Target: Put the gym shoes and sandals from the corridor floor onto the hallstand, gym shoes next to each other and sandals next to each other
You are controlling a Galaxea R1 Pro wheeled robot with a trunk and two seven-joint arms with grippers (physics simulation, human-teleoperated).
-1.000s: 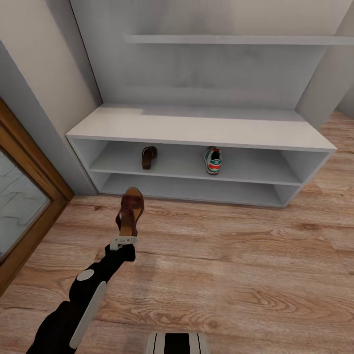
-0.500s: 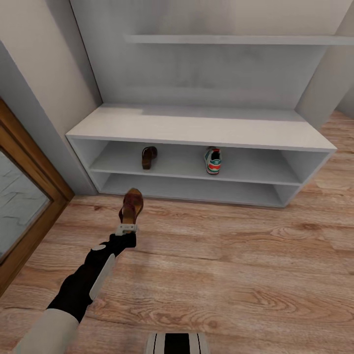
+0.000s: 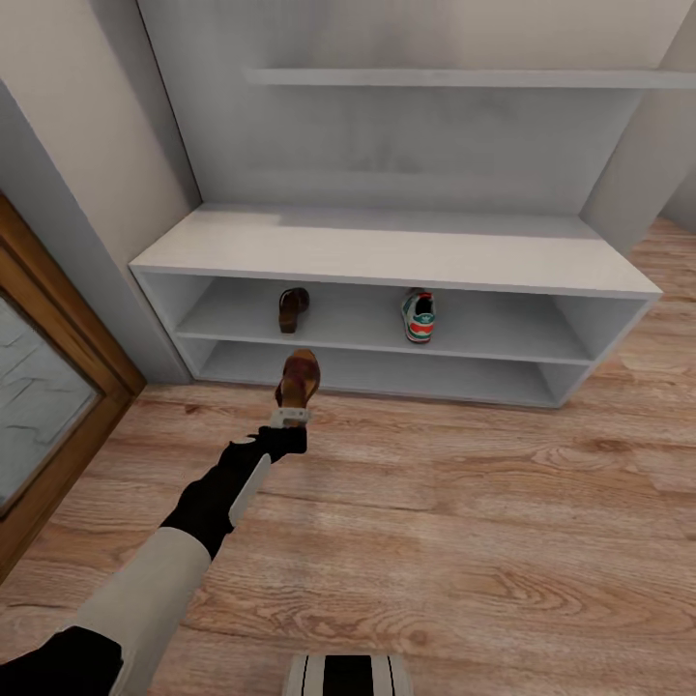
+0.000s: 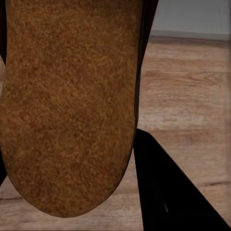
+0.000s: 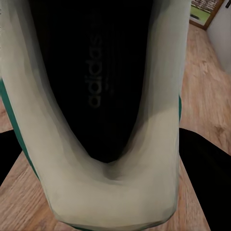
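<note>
Hanging from the left gripper (image 3: pixel 290 418), a brown sandal (image 3: pixel 299 378) is clamped by its heel end, toe pointing toward the hallstand (image 3: pixel 406 253), over the corridor floor (image 3: pixel 464 522) just in front of the lower shelf edge. In the left wrist view its tan sole (image 4: pixel 67 106) is close to the lens, with a dark finger (image 4: pixel 168 192) beside it. On the hallstand's upper open shelf stand a second sandal (image 3: pixel 293 309) toward the left and a gym shoe (image 3: pixel 419 316) near the middle, well apart. The right wrist view looks into the dark opening of another gym shoe (image 5: pixel 103 115), cream-walled with a green sole edge; the right gripper seems to grip it, though the fingers' closure is hard to make out.
</note>
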